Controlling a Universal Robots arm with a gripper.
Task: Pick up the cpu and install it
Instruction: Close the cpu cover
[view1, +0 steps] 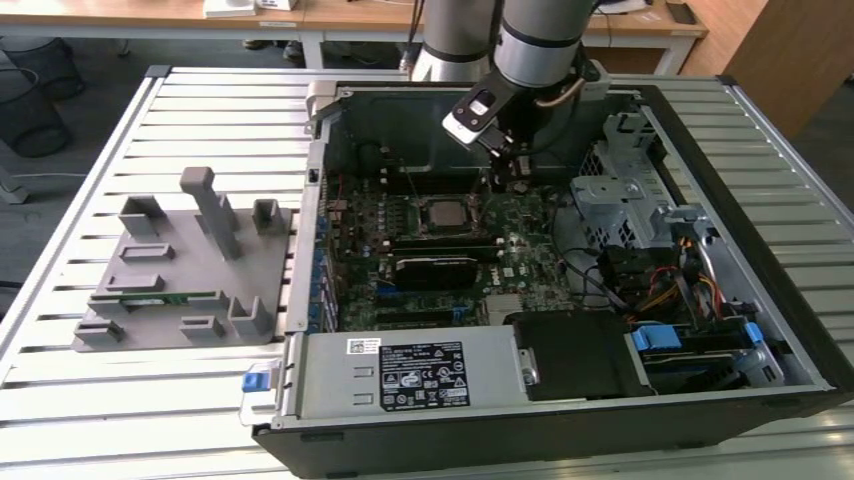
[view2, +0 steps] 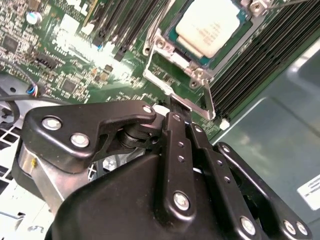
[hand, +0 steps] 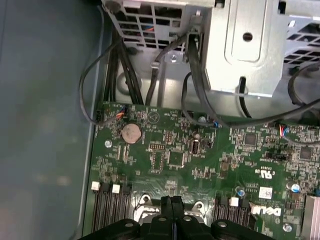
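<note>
Slatted table (view1: 200, 120) holds open computer case (view1: 534, 440); cpu (view2: 207, 25) seated in socket (view2: 159, 47); gripper (hand: 172, 201) fingers (hand: 166, 206) pressed together, empty.

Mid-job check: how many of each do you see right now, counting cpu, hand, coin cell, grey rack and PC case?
cpu: 1
hand: 1
coin cell: 1
grey rack: 1
PC case: 1
Total: 5
</note>
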